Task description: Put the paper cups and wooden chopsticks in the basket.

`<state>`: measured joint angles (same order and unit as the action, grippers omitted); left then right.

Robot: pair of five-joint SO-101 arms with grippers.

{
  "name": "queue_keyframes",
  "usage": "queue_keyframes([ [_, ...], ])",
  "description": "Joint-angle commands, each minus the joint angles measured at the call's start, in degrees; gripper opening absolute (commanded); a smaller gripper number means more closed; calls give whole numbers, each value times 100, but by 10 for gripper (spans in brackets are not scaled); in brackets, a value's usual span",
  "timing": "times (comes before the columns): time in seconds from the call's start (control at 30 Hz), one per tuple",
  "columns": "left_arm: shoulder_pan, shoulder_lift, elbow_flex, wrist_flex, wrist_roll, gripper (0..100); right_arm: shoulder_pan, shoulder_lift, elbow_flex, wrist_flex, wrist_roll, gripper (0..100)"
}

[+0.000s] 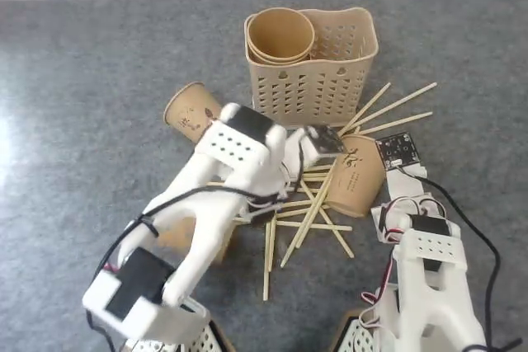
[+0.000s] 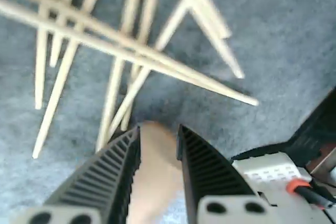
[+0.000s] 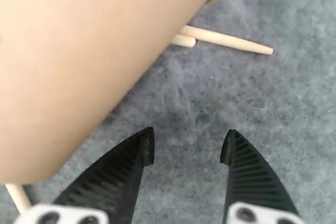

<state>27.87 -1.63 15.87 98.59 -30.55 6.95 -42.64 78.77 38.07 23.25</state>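
High camera looks down from six o'clock toward the basket [image 1: 318, 88] at twelve; my wrist cameras hug the carpet [image 3: 236, 93], sharing its chopsticks [image 2: 131, 53].

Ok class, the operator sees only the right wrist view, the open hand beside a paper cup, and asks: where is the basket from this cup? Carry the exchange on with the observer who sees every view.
Observer: The basket stands a little beyond that cup, farther from the arms.
Operator: Is anything in it yet?
Observer: Yes, stacked cups sit in its left end.
Operator: What else is out on the table?
Observer: Another cup lies on its side, left of the basket.
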Motion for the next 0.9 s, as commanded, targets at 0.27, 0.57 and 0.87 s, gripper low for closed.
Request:
queue_keyframes([
  [0.27, -1275, -1389, -1156, 202, -149, 126, -31, -119, -26, -92, 62, 220],
  [0.57, -3763, -2426, -875, 193, 598, 126, -31, -119, -26, -92, 62, 220],
  [0.87, -5213, -2848, 198, 149, 1538, 124, -31, -119, -18, -92, 62, 220],
])
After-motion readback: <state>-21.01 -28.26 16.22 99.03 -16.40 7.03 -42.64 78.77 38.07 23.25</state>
